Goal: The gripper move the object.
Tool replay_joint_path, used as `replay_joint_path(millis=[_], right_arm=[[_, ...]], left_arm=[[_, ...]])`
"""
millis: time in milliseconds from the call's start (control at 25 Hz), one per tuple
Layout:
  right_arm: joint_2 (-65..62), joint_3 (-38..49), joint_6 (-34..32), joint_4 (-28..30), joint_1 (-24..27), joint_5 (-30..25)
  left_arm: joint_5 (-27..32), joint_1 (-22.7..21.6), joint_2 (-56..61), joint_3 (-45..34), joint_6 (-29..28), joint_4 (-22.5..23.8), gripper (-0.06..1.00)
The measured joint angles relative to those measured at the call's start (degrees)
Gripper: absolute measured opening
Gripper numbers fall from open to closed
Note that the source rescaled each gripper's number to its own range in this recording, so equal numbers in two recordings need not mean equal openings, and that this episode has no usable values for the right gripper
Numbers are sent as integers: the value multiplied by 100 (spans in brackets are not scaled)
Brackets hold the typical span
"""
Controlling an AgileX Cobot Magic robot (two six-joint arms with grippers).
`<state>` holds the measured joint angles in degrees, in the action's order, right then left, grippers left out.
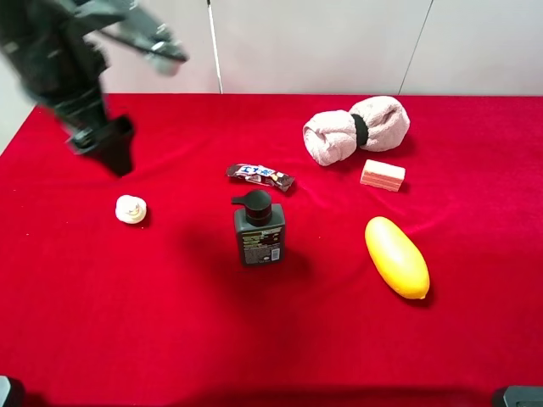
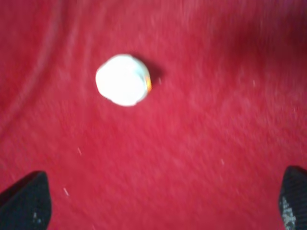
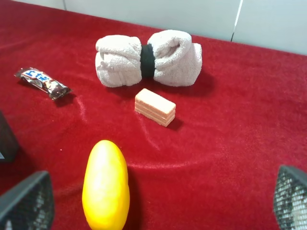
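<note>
On my red cloth (image 1: pixel 475 339): black pump bottle (image 1: pixel 259 229), yellow mango (image 1: pixel 396 256), pink layered wafer (image 1: pixel 383 175), candy bar (image 1: pixel 260 175), white cap (image 1: pixel 131 209).

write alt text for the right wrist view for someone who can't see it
A pale pink rolled towel cinched by a black band lies on a red cloth, with a small pink layered wafer just in front of it, apart. A yellow oval object lies nearest the camera, a candy bar off to one side, and the open right gripper frames the view.

Lab test bench, not a home. Red cloth-covered table (image 1: pixel 475 339) against plain white wall panels (image 1: pixel 339 42). Unrelated props spread apart on it.
</note>
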<state>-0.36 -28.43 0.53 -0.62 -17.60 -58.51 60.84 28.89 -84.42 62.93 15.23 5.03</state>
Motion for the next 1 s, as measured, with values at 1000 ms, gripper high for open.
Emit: replay_joint_path(millis=[1000], right_arm=[[0,0,0,0,0,5]], left_arm=[[16,-94,3568,-3273,-1845,-227,89]])
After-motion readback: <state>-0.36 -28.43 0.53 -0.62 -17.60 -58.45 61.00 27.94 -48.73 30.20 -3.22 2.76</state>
